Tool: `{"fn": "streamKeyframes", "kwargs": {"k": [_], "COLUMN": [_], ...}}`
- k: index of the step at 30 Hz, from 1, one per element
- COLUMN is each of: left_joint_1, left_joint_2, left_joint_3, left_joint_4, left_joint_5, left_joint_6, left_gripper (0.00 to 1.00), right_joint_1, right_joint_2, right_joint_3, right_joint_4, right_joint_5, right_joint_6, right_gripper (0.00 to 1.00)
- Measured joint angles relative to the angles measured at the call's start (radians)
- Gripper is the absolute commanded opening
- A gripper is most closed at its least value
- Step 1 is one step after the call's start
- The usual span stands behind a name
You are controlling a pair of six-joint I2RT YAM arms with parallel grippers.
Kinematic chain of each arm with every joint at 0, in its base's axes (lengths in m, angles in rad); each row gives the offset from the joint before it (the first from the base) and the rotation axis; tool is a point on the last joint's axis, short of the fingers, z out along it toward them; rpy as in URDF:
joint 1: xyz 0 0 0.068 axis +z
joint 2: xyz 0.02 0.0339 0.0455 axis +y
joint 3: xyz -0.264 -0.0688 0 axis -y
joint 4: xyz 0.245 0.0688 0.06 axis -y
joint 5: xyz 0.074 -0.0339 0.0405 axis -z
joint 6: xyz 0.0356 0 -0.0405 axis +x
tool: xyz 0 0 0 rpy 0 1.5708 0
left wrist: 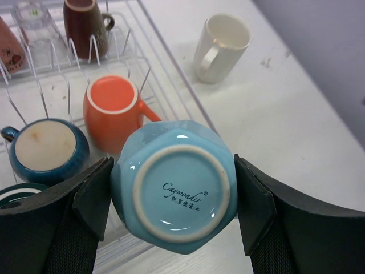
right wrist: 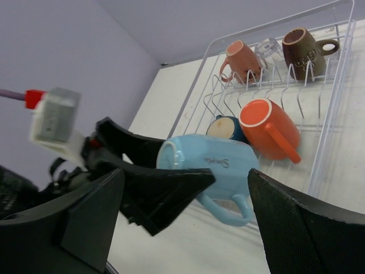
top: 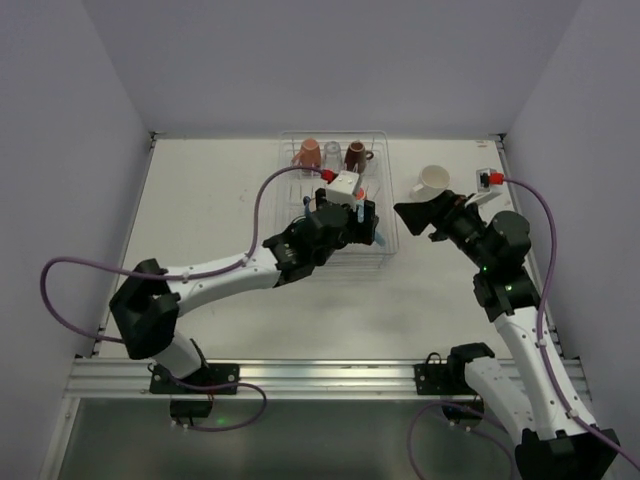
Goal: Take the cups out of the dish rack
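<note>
My left gripper (left wrist: 174, 188) is shut on the light blue cup (left wrist: 174, 185), gripping it side-on with its base toward the camera, over the right front edge of the white dish rack (left wrist: 165, 63). In the rack stand the orange cup (left wrist: 111, 111), navy cup (left wrist: 48, 151), dark brown cup (left wrist: 85, 25), clear glass (left wrist: 31, 20) and salmon pink cup (left wrist: 8, 51); a dark green rim (left wrist: 17, 191) shows at the left edge. The cream-white cup (left wrist: 219, 40) stands upright on the table right of the rack. My right gripper (right wrist: 188, 222) is open and empty, facing the held blue cup (right wrist: 211, 165).
In the top view the rack (top: 385, 160) sits at the back centre, the cream cup (top: 430, 182) to its right, my left gripper (top: 368, 228) and right gripper (top: 418, 222) close together. Purple cables loop by both arms. Walls enclose the table on three sides.
</note>
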Motion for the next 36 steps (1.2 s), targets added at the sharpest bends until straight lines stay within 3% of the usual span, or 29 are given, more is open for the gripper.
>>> {"fn": "streamKeyframes", "kwargs": {"k": [8,14,28,29,30,32,33,35,36], "left_joint_1": [-0.003,0.028,0.106,0.106,0.107,0.108,0.108,0.109,0.109], "left_joint_2": [-0.344,-0.494,-0.531,-0.533,-0.535,-0.539,-0.540,-0.544,-0.546], "left_joint_3": [-0.245,-0.376,-0.467,-0.472,-0.477,-0.488,-0.491,-0.501,-0.505], "left_joint_4": [0.227,0.346,0.514,0.523,0.531,0.553,0.560,0.568,0.570], "left_joint_5": [0.134,0.278,0.480,0.491,0.500,0.512,0.515,0.523,0.530], "left_joint_6": [0.016,-0.004,-0.121,-0.130,-0.138,-0.156,-0.162,-0.186,-0.211], "left_gripper": [0.06,0.05,0.06,0.06,0.06,0.13,0.17,0.41,0.65], "right_joint_1": [0.000,0.013,0.158,0.160,0.164,0.167,0.172,0.179,0.179], "right_joint_2": [0.030,0.082,0.293,0.315,0.336,0.370,0.387,0.411,0.414], "right_joint_3": [-0.059,-0.177,-0.257,-0.257,-0.257,-0.257,-0.257,-0.255,-0.254], "right_joint_4": [0.114,0.307,1.017,1.071,1.119,1.181,1.208,1.258,1.281], "right_joint_5": [-0.052,-0.161,-0.329,-0.332,-0.333,-0.336,-0.336,-0.330,-0.331], "right_joint_6": [0.149,0.349,0.840,0.871,0.898,0.948,0.973,1.025,1.044], "right_gripper": [0.89,0.89,0.66,0.53,0.49,0.42,0.25,0.13,0.03]}}
